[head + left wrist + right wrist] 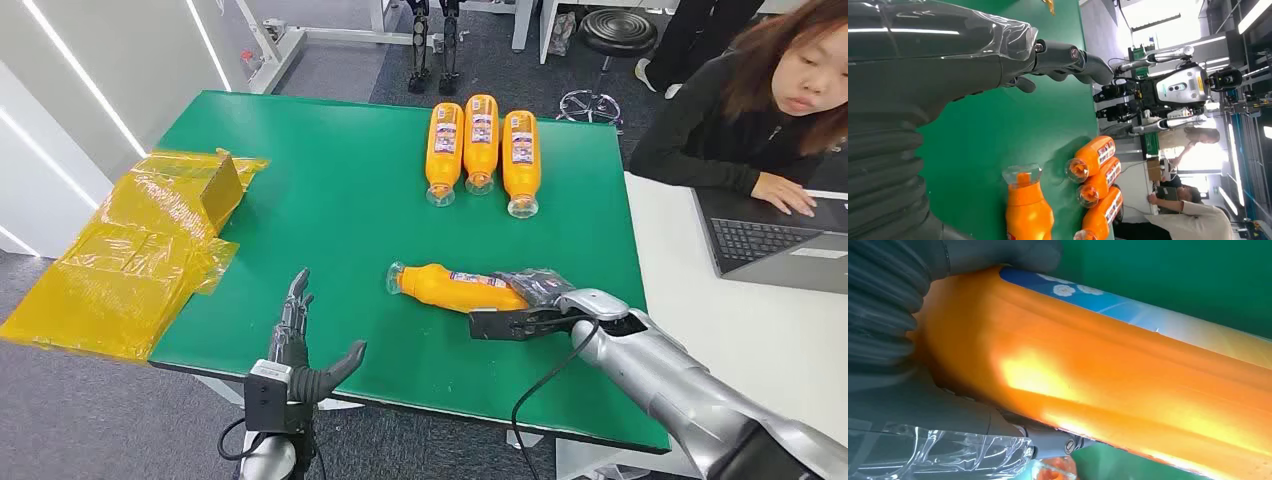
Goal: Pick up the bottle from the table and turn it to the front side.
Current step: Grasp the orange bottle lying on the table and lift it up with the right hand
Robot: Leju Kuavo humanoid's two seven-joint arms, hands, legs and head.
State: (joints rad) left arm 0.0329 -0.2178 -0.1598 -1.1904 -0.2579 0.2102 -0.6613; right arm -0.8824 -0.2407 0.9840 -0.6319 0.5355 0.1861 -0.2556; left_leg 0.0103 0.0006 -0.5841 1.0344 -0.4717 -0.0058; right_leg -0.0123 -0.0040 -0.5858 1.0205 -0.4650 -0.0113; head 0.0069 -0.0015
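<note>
Holding the bottle (pixel 458 287) near its bottom end, the right hand (pixel 530 308) had its thumb and fingers wrapped around the orange body. The bottle lay on its side on the green table (pixel 330 210), close to the near edge, with its clear cap pointing toward the left hand (pixel 300 350). That left hand was empty, with its fingers spread apart, just over the near edge of the table.

To do this step well, I think the right hand should squeeze firmly but not too hard, because the plastic looked smooth and shiny and could slip. It should lift the bottle a little before rolling it, so the label ends up facing up like the labels on the three other bottles (pixel 481 150) lined up at the far side.

Some things were hard to see. The dark fingers covered part of the bottle's bottom end. From the right wrist, the bottle (pixel 1108 375) was so close that it looked like a big orange blur, with just a strip of blue label. I could not tell if the bottle was touching the table or already lifted a tiny bit.
</note>
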